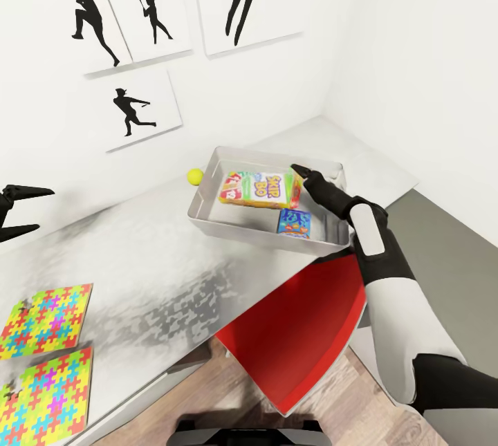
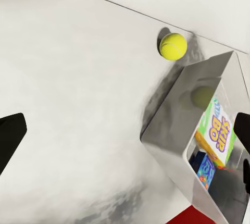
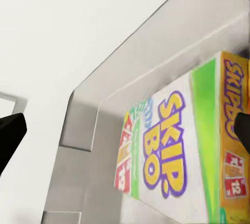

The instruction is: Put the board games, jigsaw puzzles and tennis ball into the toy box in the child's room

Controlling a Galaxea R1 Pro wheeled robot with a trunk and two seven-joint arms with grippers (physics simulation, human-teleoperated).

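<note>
- Skip-Bo board game [image 1: 259, 189] lies tilted in the toy box [image 1: 228, 225] on the counter [image 1: 138, 252] — right end effector [image 1: 301, 171] hovers beside it, fingers spread, empty.
- Left end effector [image 1: 17, 214] open, empty.
- Tennis ball [image 1: 196, 175] just outside the box — light, rolls; pinch across its middle.
- 2 flat jigsaw puzzles [image 1: 45, 311] — stiff, grab an edge.

A child's room is showing here: sports silhouette posters [image 1: 142, 110] are hanging on the white wall, bright jigsaw puzzles [image 1: 45, 318] are lying on the table [image 1: 159, 252], and a red chair [image 1: 297, 335] is sitting near it.
</note>
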